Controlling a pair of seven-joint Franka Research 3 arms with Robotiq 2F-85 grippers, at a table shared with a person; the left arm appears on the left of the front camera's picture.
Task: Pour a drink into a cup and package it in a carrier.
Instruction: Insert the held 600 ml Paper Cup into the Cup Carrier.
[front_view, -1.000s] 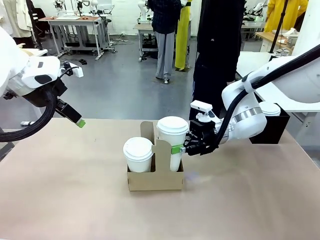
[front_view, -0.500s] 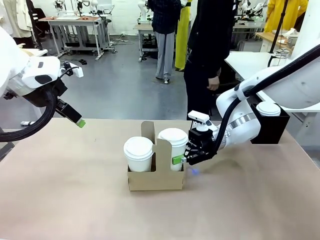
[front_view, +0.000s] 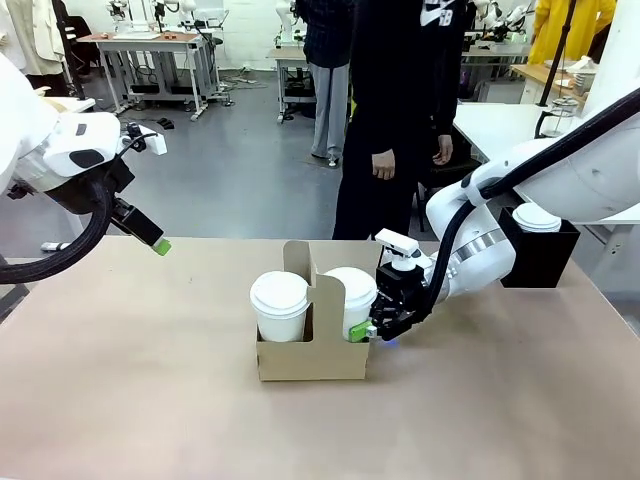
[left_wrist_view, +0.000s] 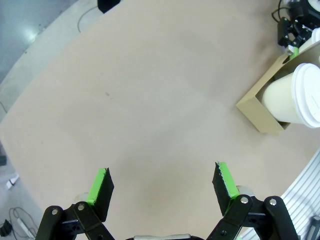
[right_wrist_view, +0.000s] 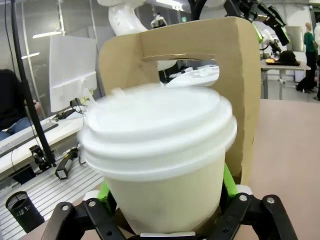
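The brown cardboard carrier (front_view: 310, 360) stands mid-table with its tall centre handle up. Two lidded white cups sit in its pockets: one on the left (front_view: 279, 305) and one on the right (front_view: 350, 295). My right gripper (front_view: 365, 328) is at the right cup's side, low by the pocket rim. In the right wrist view this cup (right_wrist_view: 160, 165) sits between the green pads (right_wrist_view: 227, 180), in front of the carrier handle (right_wrist_view: 240, 75); whether the pads press on it is unclear. My left gripper (front_view: 160, 245) hangs open at the far left, above bare table (left_wrist_view: 162, 182).
A black square box (front_view: 540, 262) holding another lidded cup stands at the back right, behind my right arm. A person in black (front_view: 395, 110) stands at the table's far edge. The left wrist view shows the carrier (left_wrist_view: 260, 107) well off to its right.
My right gripper has lowered the right cup down into the carrier pocket. The person has stepped left along the far side. The left arm has not moved.
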